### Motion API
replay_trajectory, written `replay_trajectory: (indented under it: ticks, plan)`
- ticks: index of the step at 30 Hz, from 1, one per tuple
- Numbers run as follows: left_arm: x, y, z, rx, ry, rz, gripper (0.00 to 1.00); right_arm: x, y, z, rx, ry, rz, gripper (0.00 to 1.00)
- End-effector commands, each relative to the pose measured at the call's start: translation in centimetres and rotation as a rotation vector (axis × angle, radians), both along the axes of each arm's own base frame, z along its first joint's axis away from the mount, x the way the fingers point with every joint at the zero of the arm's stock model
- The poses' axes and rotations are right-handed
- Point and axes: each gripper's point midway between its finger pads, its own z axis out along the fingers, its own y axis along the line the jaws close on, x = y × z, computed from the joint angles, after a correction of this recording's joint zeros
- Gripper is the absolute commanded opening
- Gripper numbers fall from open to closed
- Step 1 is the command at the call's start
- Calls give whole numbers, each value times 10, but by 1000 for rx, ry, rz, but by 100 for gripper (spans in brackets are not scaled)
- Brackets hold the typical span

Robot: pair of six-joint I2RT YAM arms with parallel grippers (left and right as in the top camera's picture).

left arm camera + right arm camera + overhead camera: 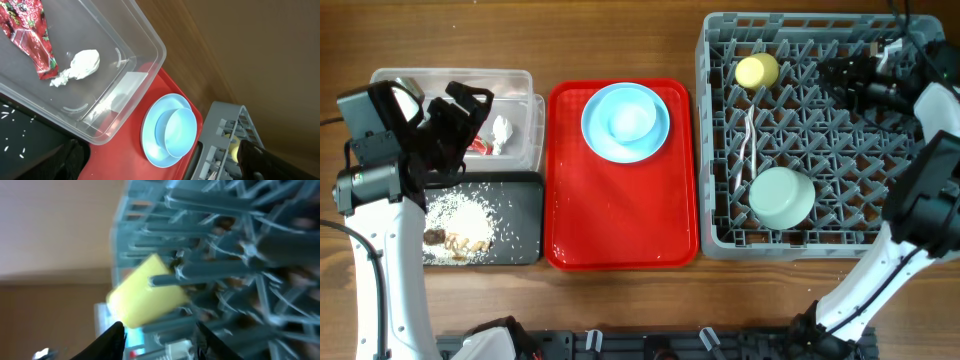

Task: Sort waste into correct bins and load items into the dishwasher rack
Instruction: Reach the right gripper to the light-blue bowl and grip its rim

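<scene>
Presently, left end effector (468, 103) hung spread over clear tub (520, 73) at counter's far-left corner, red wrapper (30, 35) and tissue (80, 65) inside; right end effector (838, 75), spread and empty, hung over dishwasher rack (800, 238) near yellow cup (757, 70).

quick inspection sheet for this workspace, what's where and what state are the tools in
surface: brown wooden table
job's things: red wrapper and white tissue in the clear tub; rice scraps on the black tray; blue bowl sits on the blue plate, not yet racked; yellow cup, green bowl and white utensils in the rack
clutter: red serving tray under the plate
grippers: left tool open over the tub; right tool open near the cup, holding nothing
cables: dark cable by the left arm
surroundings: black rail at the near edge
</scene>
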Motion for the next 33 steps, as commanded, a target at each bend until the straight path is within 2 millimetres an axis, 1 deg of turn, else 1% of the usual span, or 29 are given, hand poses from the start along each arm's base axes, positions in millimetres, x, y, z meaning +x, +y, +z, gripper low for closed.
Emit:
replay_trajectory:
  ticks: [1, 2, 4, 5, 7, 8, 10, 12, 15, 17, 20, 22, 23, 26, 27, 28, 33]
  plan:
    - [1, 1, 5, -1, -16, -5, 100, 0, 1, 37, -427, -78, 19, 46]
    - [1, 1, 5, -1, -16, -5, 100, -1, 7, 47, -465, -97, 28, 45]
    - [1, 1, 5, -1, -16, -5, 100, -2, 27, 74, -544, -153, 53, 42]
    - [1, 1, 5, -1, -16, -5, 100, -3, 52, 97, -601, -203, 78, 39]
    - [1, 1, 5, -1, -16, -5, 100, -7, 90, 120, -655, -270, 132, 37]
    - [1, 1, 5, -1, -16, -5, 100, -11, 114, 128, -680, -306, 174, 36]
    - [1, 1, 5, -1, -16, -5, 100, -20, 159, 137, -724, -349, 247, 36]
    - [1, 1, 5, -1, -16, -5, 100, -30, 204, 134, -777, -371, 319, 36]
    - [1, 1, 5, -1, -16, -5, 100, -48, 267, 116, -859, -385, 431, 36]
    - [1, 1, 5, -1, -16, -5, 100, -61, 305, 101, -895, -398, 508, 36]
    - [1, 1, 5, -1, -16, -5, 100, -78, 356, 73, -941, -418, 604, 37]
    - [1, 1, 5, -1, -16, -5, 100, -89, 386, 49, -960, -424, 668, 37]
    - [1, 1, 5, -1, -16, -5, 100, -93, 397, 37, -965, -423, 694, 37]
    - [1, 1, 5, -1, -16, -5, 100, -100, 420, 6, -968, -418, 749, 43]
    - [1, 1, 5, -1, -16, -5, 100, -99, 424, -4, -975, -414, 758, 43]
    - [1, 1, 5, -1, -16, -5, 100, -97, 429, -19, -978, -407, 765, 43]
    - [1, 1, 5, -1, -16, -5, 100, -90, 432, -54, -987, -380, 776, 43]
